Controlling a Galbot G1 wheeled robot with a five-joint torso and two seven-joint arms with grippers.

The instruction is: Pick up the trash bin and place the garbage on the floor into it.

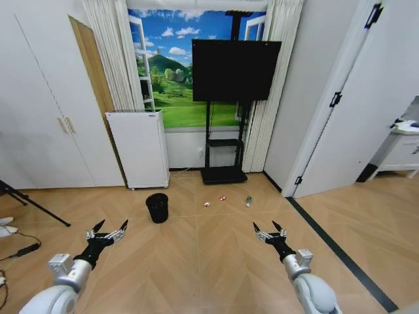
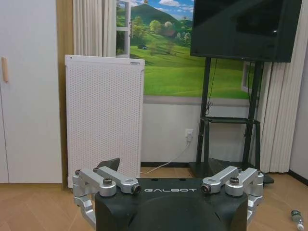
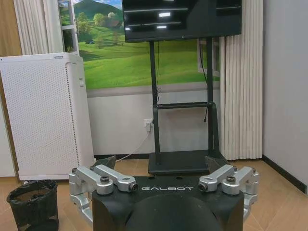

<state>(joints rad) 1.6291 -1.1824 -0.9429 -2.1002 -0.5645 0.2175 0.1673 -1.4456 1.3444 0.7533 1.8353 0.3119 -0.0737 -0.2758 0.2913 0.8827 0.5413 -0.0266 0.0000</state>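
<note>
We find the trash bin [image 1: 157,207] upright on the floor [image 1: 216,261], just before the white air purifier [image 1: 139,149]. The garbage [image 1: 223,197] lies scattered to its right, near the TV stand [image 1: 223,171]. Our left gripper [image 1: 108,231] and right gripper [image 1: 269,231] hover low, both released, well apart from everything.
</note>
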